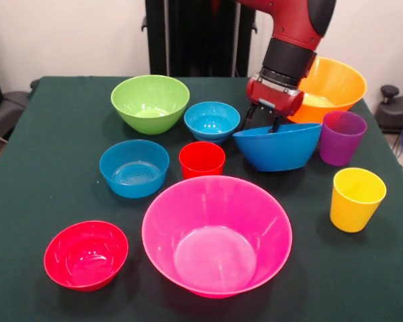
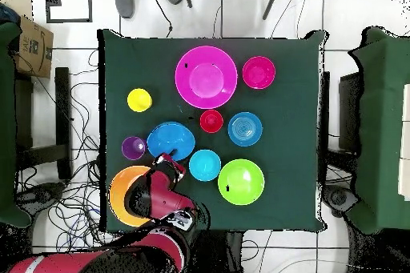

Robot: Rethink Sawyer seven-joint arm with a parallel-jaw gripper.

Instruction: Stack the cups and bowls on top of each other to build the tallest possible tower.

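My gripper (image 1: 260,121) (image 2: 166,160) is shut on the far rim of a medium blue bowl (image 1: 282,147) (image 2: 170,140), which hangs tilted just above the cloth. The orange bowl (image 1: 332,87) (image 2: 120,198) sits right behind it and the purple cup (image 1: 341,137) (image 2: 133,147) beside it. The small light-blue bowl (image 1: 211,121), green bowl (image 1: 150,100), second blue bowl (image 1: 134,168), red cup (image 1: 201,159), pink bowl (image 1: 216,235), small red bowl (image 1: 86,253) and yellow cup (image 1: 356,198) each stand alone. No tower shows.
The table (image 1: 54,134) has a dark green cloth. In the overhead view, other green-covered tables stand at both sides of the table, a cardboard box (image 2: 32,46) sits at the upper left, and cables lie on the floor.
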